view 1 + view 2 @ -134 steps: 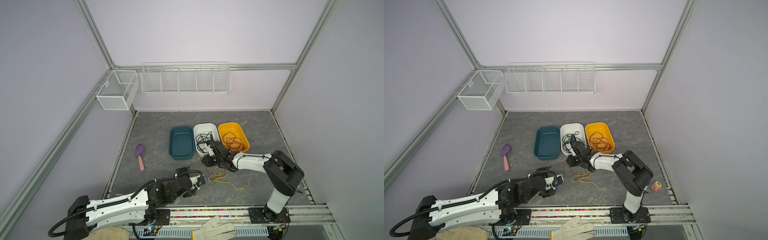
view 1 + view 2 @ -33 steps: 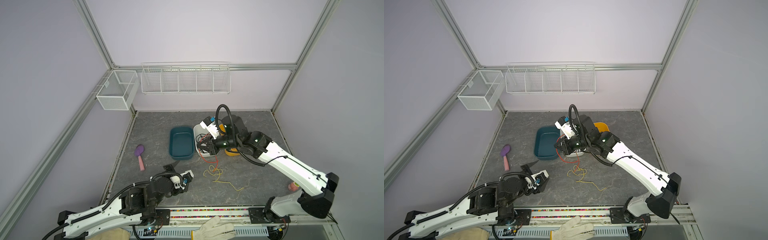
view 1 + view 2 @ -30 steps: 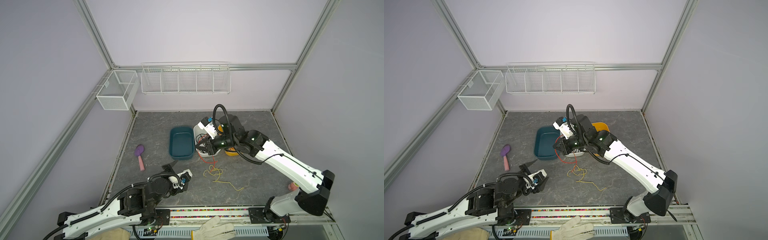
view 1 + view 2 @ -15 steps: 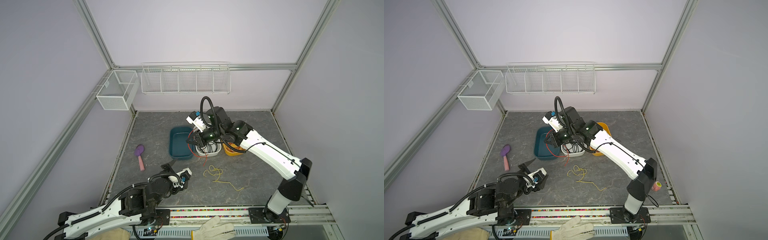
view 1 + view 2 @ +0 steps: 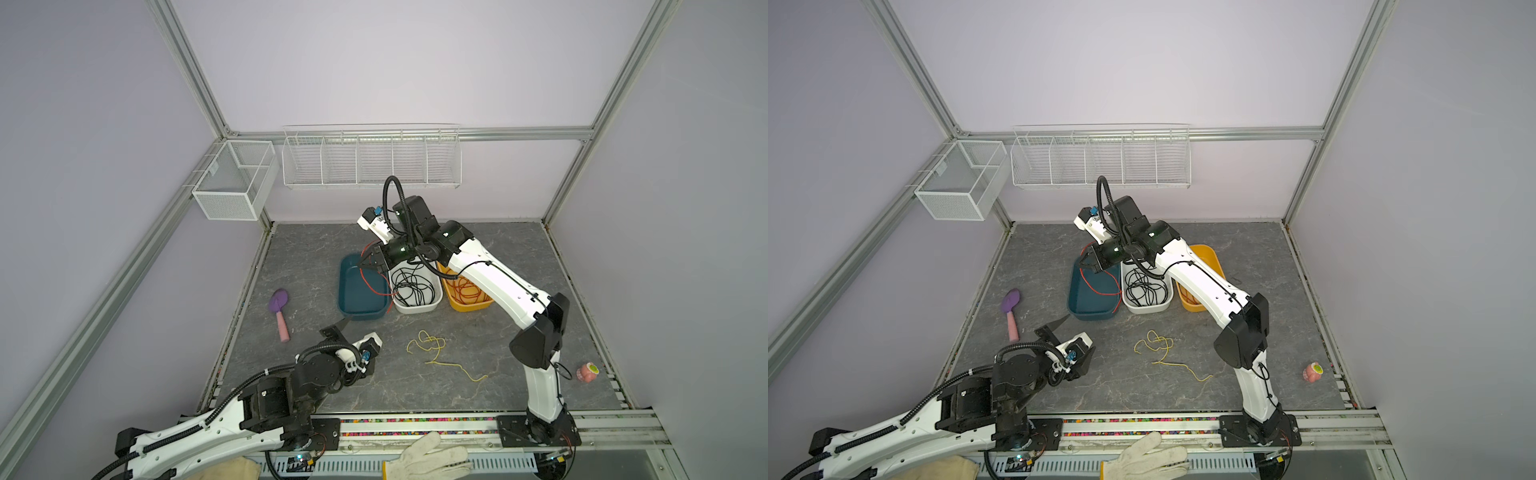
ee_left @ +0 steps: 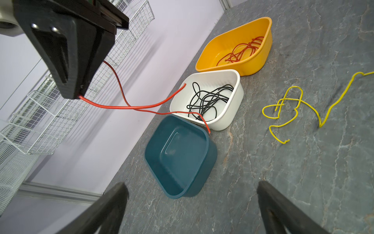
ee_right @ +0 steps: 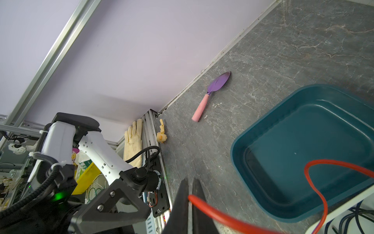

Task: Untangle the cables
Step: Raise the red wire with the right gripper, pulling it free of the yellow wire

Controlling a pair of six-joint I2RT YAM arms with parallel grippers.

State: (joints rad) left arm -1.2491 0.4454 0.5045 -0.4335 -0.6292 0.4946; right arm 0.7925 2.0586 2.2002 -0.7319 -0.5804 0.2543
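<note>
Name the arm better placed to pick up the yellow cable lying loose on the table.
Probably left. The left gripper is open, empty and raised to the left of the yellow cable. The right gripper is shut on a red cable, raised over the teal bin farther back.
</note>
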